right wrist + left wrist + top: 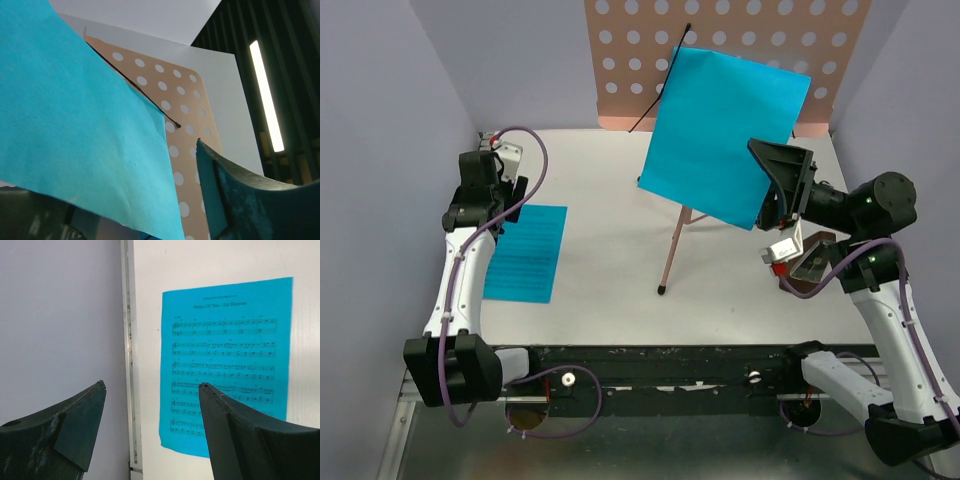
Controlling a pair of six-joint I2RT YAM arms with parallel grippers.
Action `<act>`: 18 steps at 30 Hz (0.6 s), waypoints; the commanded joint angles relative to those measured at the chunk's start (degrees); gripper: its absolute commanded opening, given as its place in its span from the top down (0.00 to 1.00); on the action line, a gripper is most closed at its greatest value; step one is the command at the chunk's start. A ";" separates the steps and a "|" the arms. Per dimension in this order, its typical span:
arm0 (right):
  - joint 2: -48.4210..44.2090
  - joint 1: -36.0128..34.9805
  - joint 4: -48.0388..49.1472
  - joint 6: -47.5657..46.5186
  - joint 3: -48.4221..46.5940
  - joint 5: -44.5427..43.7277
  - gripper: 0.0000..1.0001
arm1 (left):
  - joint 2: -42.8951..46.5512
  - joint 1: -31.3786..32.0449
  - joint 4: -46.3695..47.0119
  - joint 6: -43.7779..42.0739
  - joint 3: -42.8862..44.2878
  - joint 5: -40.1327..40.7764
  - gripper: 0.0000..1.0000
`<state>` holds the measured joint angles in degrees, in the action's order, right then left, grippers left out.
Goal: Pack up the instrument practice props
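Left gripper (150, 386), jaws held wide, is poised above a printed blue sheet (225, 360) laid flat by the left wall (60, 315), likely for pickup, while a second blue sheet (720, 130) is tilted before the pink stand (620, 60) against the right gripper (772, 185), whose grip cannot be told.

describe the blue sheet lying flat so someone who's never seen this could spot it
On the white table top, look to the left side, next to the left arm's end effector. A bright blue paper sheet lies flat there, printed with music staves. The other blue sheet is up against the pink perforated music stand.
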<state>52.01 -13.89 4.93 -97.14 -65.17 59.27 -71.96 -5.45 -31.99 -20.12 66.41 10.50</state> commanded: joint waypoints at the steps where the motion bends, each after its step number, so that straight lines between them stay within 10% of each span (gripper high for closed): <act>1: 1.16 -0.61 1.31 0.46 -4.44 1.12 0.30 | 5.07 1.93 -1.15 3.06 2.05 -6.62 0.16; 8: 3.36 -0.88 4.91 3.01 -9.36 -2.22 0.62 | 5.08 3.52 -1.94 4.83 4.95 -9.88 0.16; 12: 6.08 -0.88 11.04 8.53 -13.22 -8.18 0.99 | 4.64 4.57 -1.67 5.61 5.92 -11.98 0.17; 18: 15.21 -2.19 21.42 23.99 -29.45 -20.83 0.99 | 7.18 7.73 -0.28 6.15 5.31 -17.17 0.18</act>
<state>62.48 -15.09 16.73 -85.10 -84.23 49.34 -67.11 -0.60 -33.06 -15.22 70.91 -0.38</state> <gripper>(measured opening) 0.011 0.822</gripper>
